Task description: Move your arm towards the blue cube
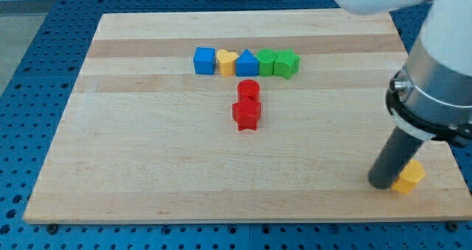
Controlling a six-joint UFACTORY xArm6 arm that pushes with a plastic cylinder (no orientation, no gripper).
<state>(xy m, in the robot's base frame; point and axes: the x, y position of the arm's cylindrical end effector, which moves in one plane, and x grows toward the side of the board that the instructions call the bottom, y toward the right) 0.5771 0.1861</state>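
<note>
The blue cube [204,60] sits at the left end of a row of blocks near the view's top. To its right in the row are a yellow heart-shaped block [226,61], a blue triangular block [247,63], a green block [266,62] and a green star-like block [286,63]. My tip [383,182] rests on the board at the view's lower right, far from the blue cube. It touches or nearly touches a yellow block [408,176] just to its right.
A red cylinder [248,90] and a red star block [247,115] stand below the row, near the middle. The wooden board [147,147] lies on a blue perforated table [29,73]. The arm's body fills the view's upper right.
</note>
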